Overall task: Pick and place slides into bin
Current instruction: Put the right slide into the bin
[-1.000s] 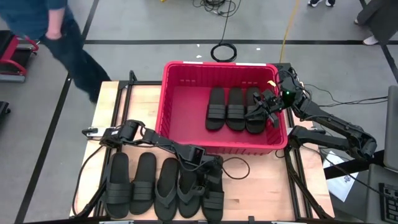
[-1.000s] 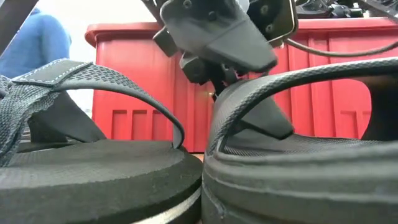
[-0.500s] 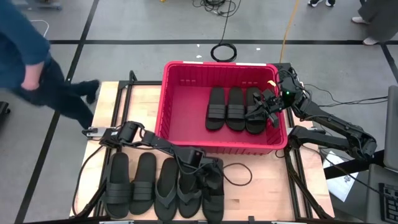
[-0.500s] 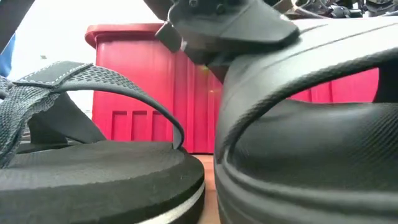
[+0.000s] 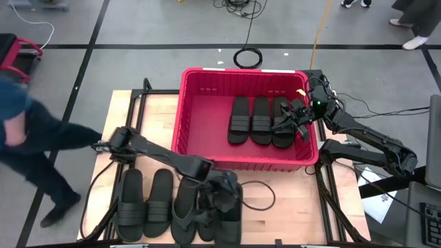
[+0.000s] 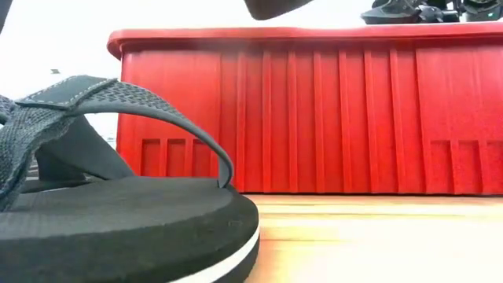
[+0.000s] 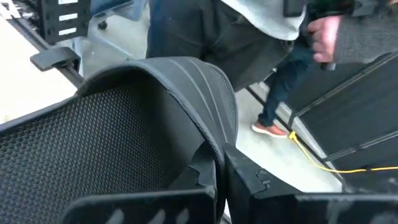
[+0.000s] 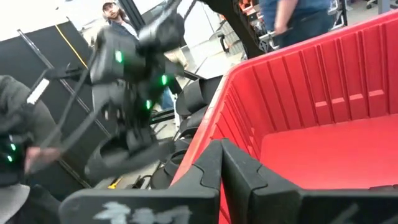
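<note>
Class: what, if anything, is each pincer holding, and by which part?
The left pincer grips a black rubber sandal by its wide ribbed strap. The right pincer, shut, holds nothing.

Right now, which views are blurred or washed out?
Low view: the flip-flop up close is soft, the bin wall sharp, the background blown out white. Right wrist view: the left arm is motion-smeared. High view: the person at the left edge is blurred.

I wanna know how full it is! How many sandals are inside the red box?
3, lying side by side in the right half of the bin: left sandal, middle sandal, right sandal. None looks hidden.
</note>
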You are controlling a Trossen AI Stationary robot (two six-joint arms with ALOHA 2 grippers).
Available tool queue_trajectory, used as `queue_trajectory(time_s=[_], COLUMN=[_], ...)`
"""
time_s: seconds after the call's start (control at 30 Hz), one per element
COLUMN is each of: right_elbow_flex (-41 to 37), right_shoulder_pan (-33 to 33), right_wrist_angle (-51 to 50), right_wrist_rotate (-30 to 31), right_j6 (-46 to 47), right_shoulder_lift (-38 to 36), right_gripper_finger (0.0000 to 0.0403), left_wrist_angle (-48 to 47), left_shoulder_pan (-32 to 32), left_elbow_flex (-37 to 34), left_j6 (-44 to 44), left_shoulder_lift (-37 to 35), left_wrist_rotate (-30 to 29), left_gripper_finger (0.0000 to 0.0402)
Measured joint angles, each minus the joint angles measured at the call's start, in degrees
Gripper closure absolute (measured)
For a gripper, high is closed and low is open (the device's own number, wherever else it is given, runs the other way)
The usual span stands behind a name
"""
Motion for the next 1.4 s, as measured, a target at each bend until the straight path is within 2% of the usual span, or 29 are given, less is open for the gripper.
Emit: queue_trajectory(time_s=[0.3, 0.6, 0.73, 0.93, 1.07, 1.13, 1.23, 1.4], right_elbow_flex=[0.0, 0.0, 0.0, 0.0, 0.0, 0.0, 0.0, 0.0], right_shoulder_pan=[0.0, 0.0, 0.0, 0.0, 0.0, 0.0, 0.0, 0.0], right_wrist_angle=[0.2, 0.1, 0.1, -0.1, 0.0, 0.0, -0.1, -0.1], right_wrist_rotate=[0.0, 0.0, 0.2, 2.5, 4.8, 6.2, 9.5, 16.2], right_j6=[-1.4, -1.4, -1.4, -2.2, -2.5, -2.7, -2.4, -2.3], right_shoulder_lift=[0.0, 0.0, 0.0, 0.0, 0.1, 0.2, 0.4, 1.0], right_gripper_finger=[0.0403, 0.0403, 0.0403, 0.0403, 0.0403, 0.0403, 0.0403, 0.0403], left_wrist_angle=[-11.8, -12.9, -12.5, -14.5, -24.3, -32.6, -41.3, -46.0], left_shoulder_pan=[2.0, 3.4, 4.4, 7.8, 12.4, 15.4, 20.9, 32.1], left_elbow_flex=[0.0, -0.1, -0.1, -0.1, 0.4, 2.1, 5.8, 10.2], left_j6=[-1.5, -4.0, -4.1, -3.8, -3.4, -1.5, 5.3, 21.5], left_shoulder_lift=[-16.1, -28.0, -31.0, -33.6, -35.5, -35.6, -35.6, -35.5], left_wrist_rotate=[-16.6, -32.5, -37.0, -37.2, -34.7, -33.8, -31.1, -27.4], left_gripper_finger=[0.0399, 0.0400, 0.0400, 0.0400, 0.0400, 0.0400, 0.0401, 0.0401])
